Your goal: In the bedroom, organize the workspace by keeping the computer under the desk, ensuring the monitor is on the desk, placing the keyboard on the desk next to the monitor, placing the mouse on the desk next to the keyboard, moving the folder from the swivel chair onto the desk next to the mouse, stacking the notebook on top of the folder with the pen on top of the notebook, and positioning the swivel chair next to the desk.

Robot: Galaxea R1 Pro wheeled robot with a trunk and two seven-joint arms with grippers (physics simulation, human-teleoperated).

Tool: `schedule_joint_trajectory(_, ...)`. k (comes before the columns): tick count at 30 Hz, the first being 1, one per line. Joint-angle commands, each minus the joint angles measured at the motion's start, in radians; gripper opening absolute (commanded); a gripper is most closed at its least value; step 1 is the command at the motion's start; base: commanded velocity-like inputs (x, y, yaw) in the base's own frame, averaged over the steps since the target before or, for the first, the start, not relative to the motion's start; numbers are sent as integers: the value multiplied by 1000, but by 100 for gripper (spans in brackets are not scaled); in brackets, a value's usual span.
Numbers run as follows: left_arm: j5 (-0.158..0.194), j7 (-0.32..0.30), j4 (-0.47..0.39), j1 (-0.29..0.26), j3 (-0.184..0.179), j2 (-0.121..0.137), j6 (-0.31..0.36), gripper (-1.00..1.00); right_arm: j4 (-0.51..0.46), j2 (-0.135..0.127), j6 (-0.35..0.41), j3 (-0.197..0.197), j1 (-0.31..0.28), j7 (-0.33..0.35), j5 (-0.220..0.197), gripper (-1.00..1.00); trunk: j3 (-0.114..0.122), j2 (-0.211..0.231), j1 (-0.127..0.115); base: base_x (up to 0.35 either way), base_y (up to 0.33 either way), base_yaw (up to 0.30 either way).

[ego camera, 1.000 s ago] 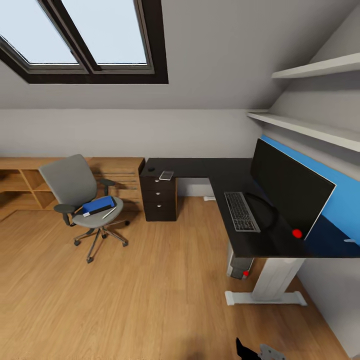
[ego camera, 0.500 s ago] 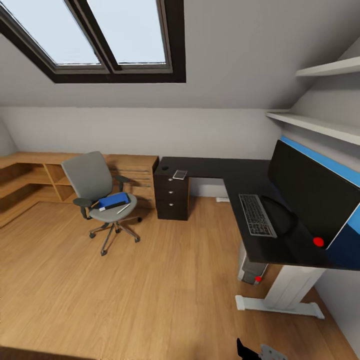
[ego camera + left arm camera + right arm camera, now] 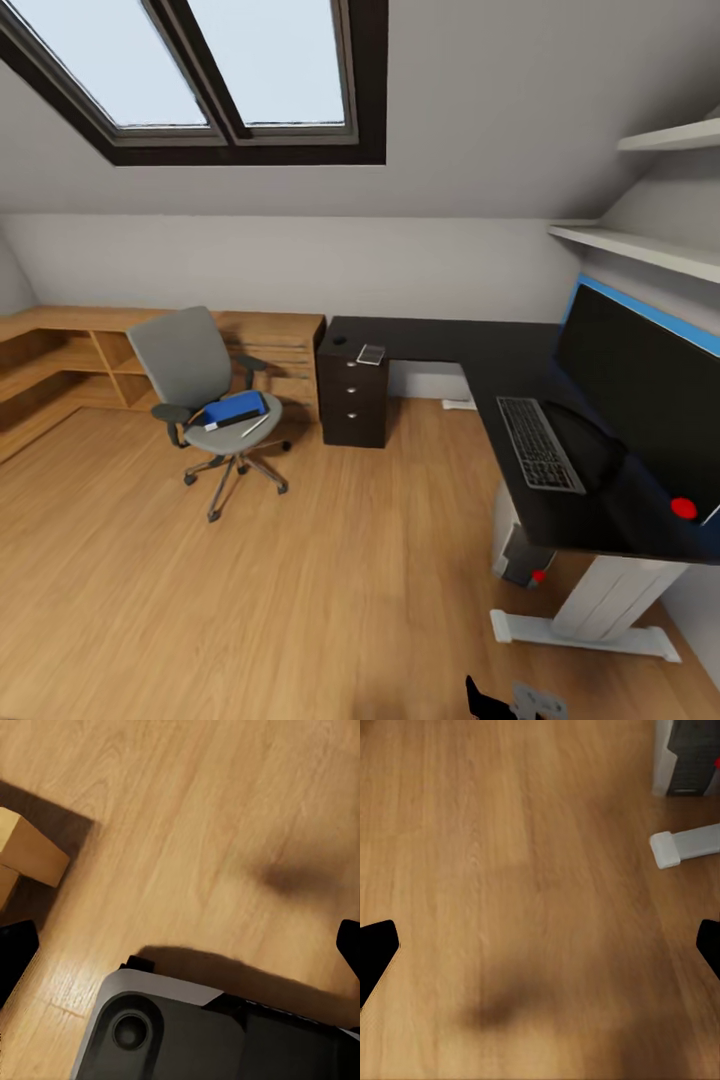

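Wooden bedroom floor (image 3: 525, 870) beneath both grippers: left gripper (image 3: 180, 945) and right gripper (image 3: 540, 945) spread wide, holding nothing. Blue folder (image 3: 235, 409) lies on swivel chair (image 3: 205, 390), apart from desk (image 3: 470, 350).

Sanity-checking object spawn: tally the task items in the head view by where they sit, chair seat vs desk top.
Swivel chair seat: 2 (folder, pen)
Desk top: 4 (monitor, keyboard, mouse, notebook)
Total: 6
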Motion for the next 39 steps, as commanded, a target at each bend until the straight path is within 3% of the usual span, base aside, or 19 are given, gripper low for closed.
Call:
schedule_joint_trajectory(1,9,1,1,-1,-7,1,-4,100,2,0,-8,1,-1,9,-7,100,-2,-1,1,266,111,0)
schedule_joint_trajectory(39,8,1,18,-1,-9,-1,-4,100,3,2,-14,1,-1,4,-10,100,-1,-1,1,326,8,0)
